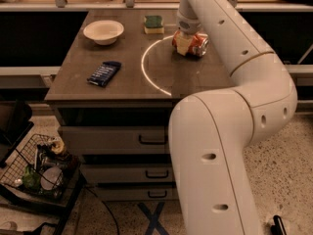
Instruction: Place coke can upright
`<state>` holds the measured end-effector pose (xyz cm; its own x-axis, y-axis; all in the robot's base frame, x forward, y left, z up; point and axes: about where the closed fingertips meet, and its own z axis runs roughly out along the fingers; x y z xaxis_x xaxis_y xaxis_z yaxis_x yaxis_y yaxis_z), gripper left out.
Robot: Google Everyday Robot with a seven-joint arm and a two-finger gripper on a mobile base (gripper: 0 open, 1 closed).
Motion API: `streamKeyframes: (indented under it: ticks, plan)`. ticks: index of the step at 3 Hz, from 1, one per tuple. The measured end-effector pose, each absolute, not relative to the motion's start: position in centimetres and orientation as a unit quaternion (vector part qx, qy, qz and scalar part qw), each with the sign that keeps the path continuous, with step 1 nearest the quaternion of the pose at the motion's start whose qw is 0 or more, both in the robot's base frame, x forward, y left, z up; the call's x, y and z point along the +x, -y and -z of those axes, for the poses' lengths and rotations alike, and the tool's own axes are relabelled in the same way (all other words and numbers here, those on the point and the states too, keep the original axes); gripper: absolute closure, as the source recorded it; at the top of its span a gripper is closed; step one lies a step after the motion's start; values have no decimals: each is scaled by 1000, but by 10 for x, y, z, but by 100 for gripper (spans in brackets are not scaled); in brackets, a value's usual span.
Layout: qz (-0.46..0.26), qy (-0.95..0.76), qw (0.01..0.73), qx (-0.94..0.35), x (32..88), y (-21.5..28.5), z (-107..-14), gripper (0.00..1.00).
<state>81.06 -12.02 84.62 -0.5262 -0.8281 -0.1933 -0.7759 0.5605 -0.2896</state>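
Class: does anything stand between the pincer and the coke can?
Nothing visible does. The pincer is right at the coke can, which lies on its side on the table; sponge, bowl and blue packet sit apart from both.

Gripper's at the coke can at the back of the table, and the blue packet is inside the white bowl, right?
No: the camera view shows the blue packet lying on the table, in front of the white bowl, apart from it. The gripper is at the coke can at the back.
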Motion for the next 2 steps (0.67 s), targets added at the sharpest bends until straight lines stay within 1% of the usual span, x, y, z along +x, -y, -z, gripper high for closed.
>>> streamKeyframes:
  ticks: [1,2]
  plan:
    - [84,-869,159,-462,814,119,-843,100]
    - [84,-869,159,-462,814,119,-843,100]
